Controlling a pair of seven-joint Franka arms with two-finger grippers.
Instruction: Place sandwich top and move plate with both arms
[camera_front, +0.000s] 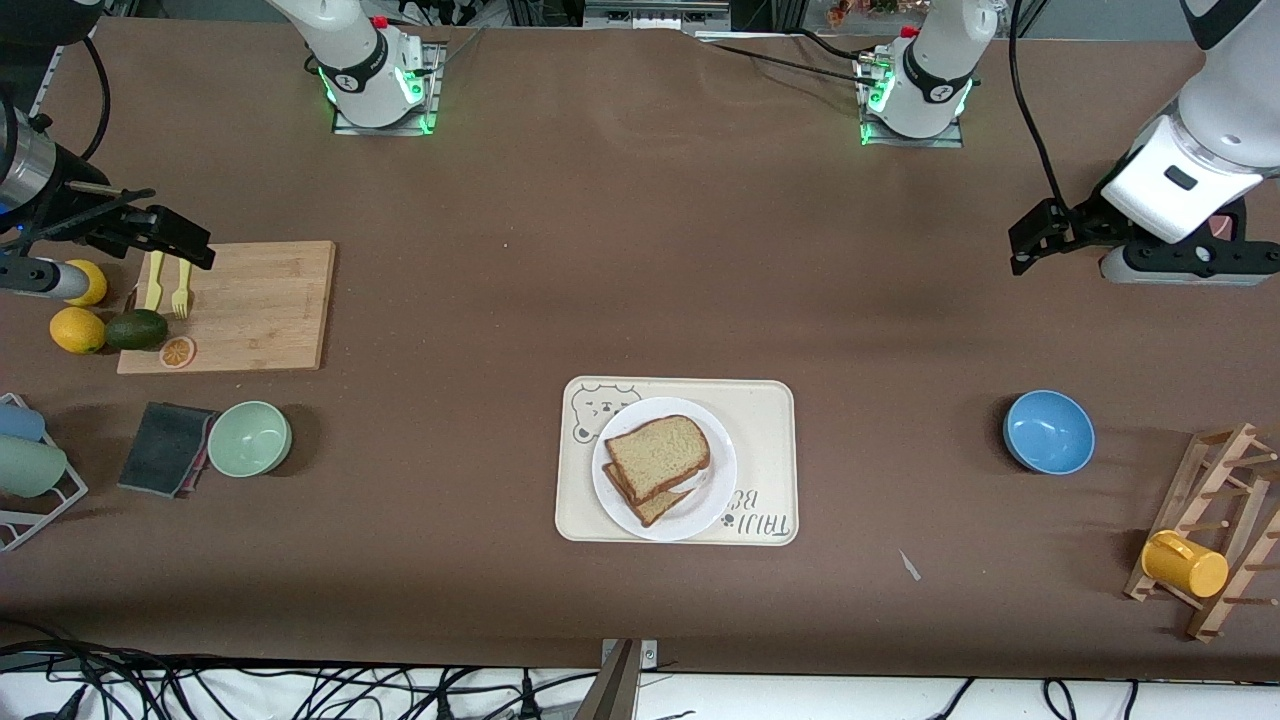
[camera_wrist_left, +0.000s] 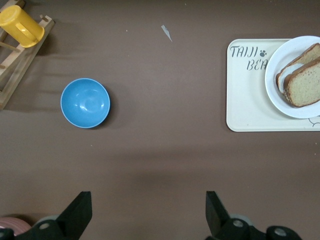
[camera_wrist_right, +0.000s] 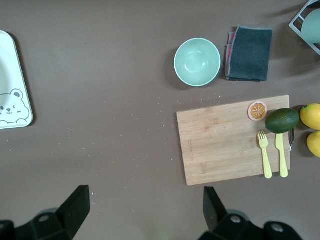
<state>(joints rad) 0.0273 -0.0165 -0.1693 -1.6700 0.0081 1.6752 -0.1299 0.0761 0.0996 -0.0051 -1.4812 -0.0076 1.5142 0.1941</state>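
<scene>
Light-brown, dark-crusted sandwich top (camera_front: 658, 456) on plate (camera_front: 716, 497); left tool (camera_wrist_left: 147, 212), right tool (camera_wrist_right: 145, 210) spread.

The front view looks down from high across the bench (camera_front: 640, 250) toward both arm bases, taking in its whole width. Each wrist view looks straight down from well above the bench. The left wrist and front views share the blue bowl (camera_wrist_left: 85, 102) and bear-print tray (camera_wrist_left: 250, 100); the right wrist view shares the cutting board (camera_wrist_right: 232, 139).
</scene>
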